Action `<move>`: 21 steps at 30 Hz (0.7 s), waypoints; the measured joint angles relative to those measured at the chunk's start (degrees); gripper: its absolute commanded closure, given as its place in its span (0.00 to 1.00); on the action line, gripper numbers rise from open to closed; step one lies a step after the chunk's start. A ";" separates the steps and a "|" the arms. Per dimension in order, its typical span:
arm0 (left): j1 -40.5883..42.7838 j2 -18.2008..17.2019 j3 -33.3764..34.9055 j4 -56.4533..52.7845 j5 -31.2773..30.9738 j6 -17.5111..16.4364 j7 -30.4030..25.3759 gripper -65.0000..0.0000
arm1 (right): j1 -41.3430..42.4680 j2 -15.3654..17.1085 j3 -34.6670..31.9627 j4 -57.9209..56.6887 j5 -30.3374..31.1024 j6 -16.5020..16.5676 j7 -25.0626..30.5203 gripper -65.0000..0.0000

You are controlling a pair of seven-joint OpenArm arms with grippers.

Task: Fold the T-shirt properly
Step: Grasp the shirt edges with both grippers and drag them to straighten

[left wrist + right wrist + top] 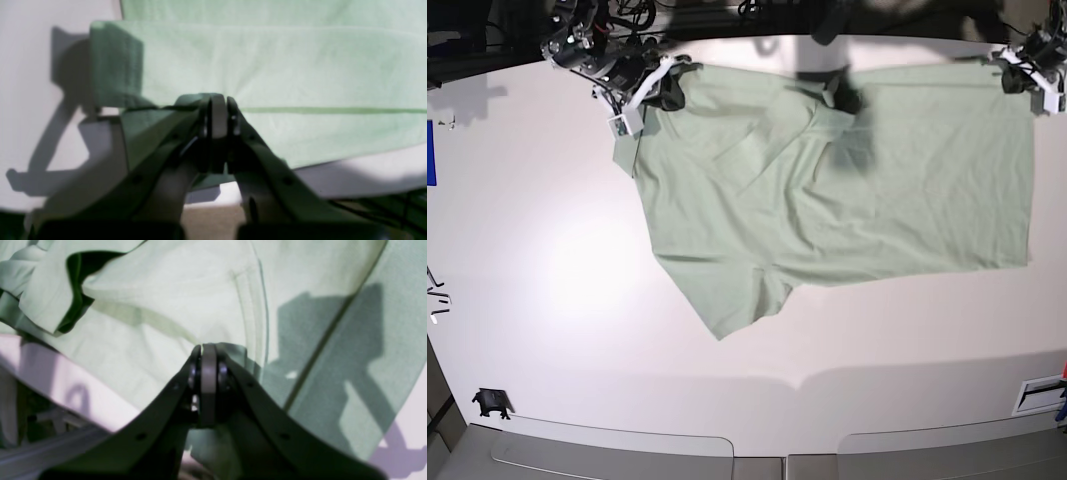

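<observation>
Sage T-shirt (847,200) | far edge shadowed | left tool (218,115), right tool (208,366) pinch cloth

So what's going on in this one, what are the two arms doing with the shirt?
Both arms are gripping the T-shirt, which lies spread on the white table. The right gripper is pinched on cloth at the shoulder end, and the left gripper is shut on the edge near a hem corner. One sleeve is already folded in; the body is still unfolded.

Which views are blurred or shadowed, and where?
Left wrist: left pincer out of focus, its shadow dark on the T-shirt. Right wrist: right pincer blurred, shadow on the cloth at right. Base: sharp, bright glare on the table.
</observation>
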 measured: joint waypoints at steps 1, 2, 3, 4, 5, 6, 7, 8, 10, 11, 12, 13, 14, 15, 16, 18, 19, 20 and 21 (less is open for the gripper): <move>0.02 0.57 -0.96 -0.02 0.02 0.00 0.26 1.00 | -0.26 0.22 0.00 0.31 -0.11 -0.02 -0.07 1.00; 0.04 0.87 -1.86 -0.02 0.02 0.00 0.37 1.00 | -0.33 0.48 0.11 0.39 -0.11 0.00 -0.48 1.00; 0.20 0.90 -2.51 -0.02 0.07 -0.04 0.46 1.00 | -0.31 0.85 0.44 0.42 -0.07 0.15 -0.74 1.00; 0.37 0.90 -3.06 -0.02 0.09 -0.04 0.96 1.00 | -0.33 1.18 0.68 0.44 -0.07 0.26 -0.85 1.00; 0.52 0.92 -3.72 -0.04 0.26 -0.02 1.16 1.00 | -0.33 1.62 1.16 0.44 -0.04 0.44 -0.87 1.00; 0.59 0.90 -4.24 -0.04 0.68 -0.02 1.20 1.00 | -0.33 2.05 1.68 0.44 -0.02 0.66 -0.87 1.00; 0.66 0.87 -4.68 -0.04 0.68 -0.02 1.22 1.00 | -0.35 2.49 2.32 0.44 -0.02 0.66 -0.90 1.00; 0.66 0.87 -4.90 -0.04 0.70 0.00 1.20 1.00 | -0.35 2.91 2.86 0.44 -0.02 0.66 -0.98 1.00; 0.66 0.83 -5.01 -0.04 0.92 0.00 1.05 1.00 | -0.33 3.45 4.07 0.44 -0.07 0.63 -1.29 1.00; 0.66 0.76 -4.98 -0.04 0.92 0.00 1.07 1.00 | -0.33 3.54 4.61 0.44 -0.07 0.63 -1.33 1.00; 0.66 0.76 -4.98 -0.04 0.92 0.00 1.07 1.00 | -0.35 3.52 5.01 0.44 -0.07 0.63 -1.33 1.00; 0.66 0.76 -4.98 -0.04 0.90 0.00 1.03 1.00 | -0.35 3.52 5.14 0.44 0.22 0.63 -1.38 1.00; 0.66 0.76 -4.98 -0.04 0.90 -0.02 1.05 1.00 | -0.33 3.52 5.29 0.44 0.76 0.61 -1.66 1.00; 0.66 0.76 -4.98 -0.04 0.90 -0.02 1.03 1.00 | -0.35 3.54 5.35 0.42 1.64 0.48 -1.97 1.00; 0.66 0.76 -4.98 -0.04 0.94 -0.02 0.74 1.00 | -0.35 3.56 5.35 0.42 2.54 0.24 -2.16 1.00; 0.66 0.76 -4.98 -0.04 1.07 -0.02 0.37 1.00 | -0.35 3.56 5.38 0.31 4.76 -0.07 -3.26 1.00; 0.66 0.76 -4.98 -0.04 1.09 -0.02 0.35 1.00 | -0.37 3.63 5.40 0.31 5.42 -0.07 -3.67 1.00; 0.66 0.76 -4.98 -0.04 1.07 -0.02 0.33 1.00 | -0.37 3.69 5.40 0.31 6.38 -0.07 -4.28 1.00; 0.66 0.76 -4.98 -0.04 1.07 -0.02 0.09 1.00 | -0.37 3.67 5.40 0.31 6.64 -0.07 -4.44 1.00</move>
